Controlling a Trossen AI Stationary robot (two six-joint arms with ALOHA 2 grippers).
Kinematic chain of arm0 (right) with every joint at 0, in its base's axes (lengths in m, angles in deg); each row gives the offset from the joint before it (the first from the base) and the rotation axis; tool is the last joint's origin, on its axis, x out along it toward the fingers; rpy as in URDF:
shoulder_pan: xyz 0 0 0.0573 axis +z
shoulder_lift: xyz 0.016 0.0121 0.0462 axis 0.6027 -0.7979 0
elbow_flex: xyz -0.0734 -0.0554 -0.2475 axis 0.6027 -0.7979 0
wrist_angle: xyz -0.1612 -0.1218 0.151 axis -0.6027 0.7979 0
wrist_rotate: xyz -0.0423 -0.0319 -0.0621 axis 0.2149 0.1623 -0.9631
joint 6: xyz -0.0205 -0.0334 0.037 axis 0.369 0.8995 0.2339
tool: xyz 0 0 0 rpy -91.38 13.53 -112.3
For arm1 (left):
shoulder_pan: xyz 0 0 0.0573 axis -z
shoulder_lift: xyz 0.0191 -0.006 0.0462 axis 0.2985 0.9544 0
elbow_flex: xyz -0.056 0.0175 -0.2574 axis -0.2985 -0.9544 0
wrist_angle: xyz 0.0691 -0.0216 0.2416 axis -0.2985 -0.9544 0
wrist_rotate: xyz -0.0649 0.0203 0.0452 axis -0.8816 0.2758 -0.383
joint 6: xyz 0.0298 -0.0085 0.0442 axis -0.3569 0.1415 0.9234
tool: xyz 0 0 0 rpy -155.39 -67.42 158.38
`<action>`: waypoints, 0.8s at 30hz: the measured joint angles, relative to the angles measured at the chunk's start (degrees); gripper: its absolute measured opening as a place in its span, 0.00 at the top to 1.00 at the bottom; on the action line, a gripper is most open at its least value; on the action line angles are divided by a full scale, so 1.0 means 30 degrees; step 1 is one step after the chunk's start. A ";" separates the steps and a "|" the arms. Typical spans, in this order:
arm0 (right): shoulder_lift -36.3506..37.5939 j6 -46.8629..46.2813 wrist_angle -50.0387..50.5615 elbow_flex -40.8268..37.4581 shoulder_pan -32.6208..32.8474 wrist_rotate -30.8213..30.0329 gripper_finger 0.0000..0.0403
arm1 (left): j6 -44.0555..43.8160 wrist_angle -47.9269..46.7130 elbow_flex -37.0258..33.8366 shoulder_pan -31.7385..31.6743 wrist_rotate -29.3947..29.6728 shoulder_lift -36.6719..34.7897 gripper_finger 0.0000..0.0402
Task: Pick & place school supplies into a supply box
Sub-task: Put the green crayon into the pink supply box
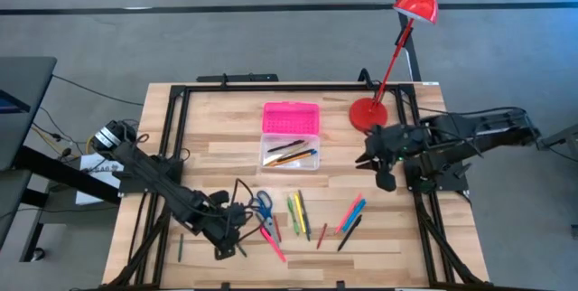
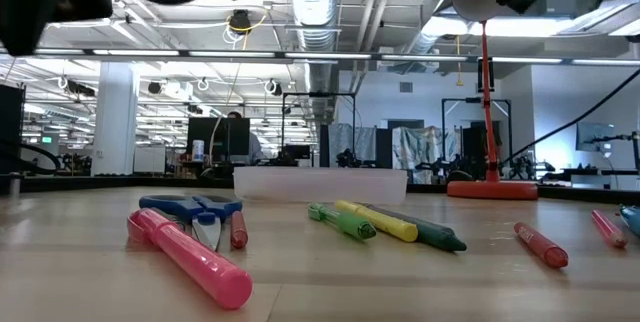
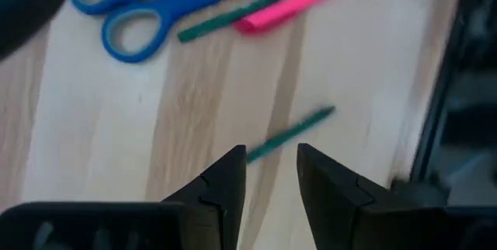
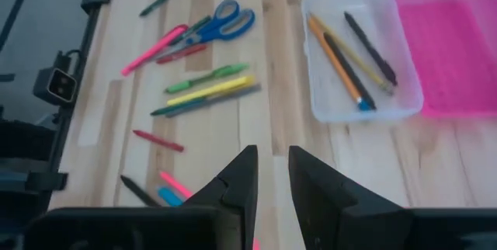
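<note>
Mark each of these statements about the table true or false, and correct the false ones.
1. The supply box lies open, with pens inside. True.
2. The scissors are in the box. False: they lie on the table, near the left gripper.
3. The left gripper holds a green pen. False: its open fingers hold nothing; a green pen lies just beyond them.
4. The red lamp stands beside the box. True.

Bright even overhead light, blurred wrist views
</note>
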State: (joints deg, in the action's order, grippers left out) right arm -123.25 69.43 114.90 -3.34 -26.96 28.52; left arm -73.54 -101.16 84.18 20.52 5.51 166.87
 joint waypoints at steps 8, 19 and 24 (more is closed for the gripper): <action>0.0792 -0.2284 -0.0353 -0.1135 0.1845 -0.2031 0.83 | -0.4238 0.1862 -0.1078 -0.1281 0.3857 0.0009 0.73; 0.0639 -0.3106 -0.0255 -0.1142 0.4255 -0.2253 0.83 | -1.5667 0.1196 -0.1100 -0.0802 -0.0628 0.0146 0.73; 0.0639 -0.2853 0.0240 -0.1142 0.4909 -0.2319 0.83 | -2.0076 0.1035 -0.1100 0.0192 -0.0200 0.0146 0.73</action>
State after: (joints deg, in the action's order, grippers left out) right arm -121.34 60.87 115.62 -6.76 -12.24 21.56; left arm -133.77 -98.06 80.88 21.09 4.91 167.31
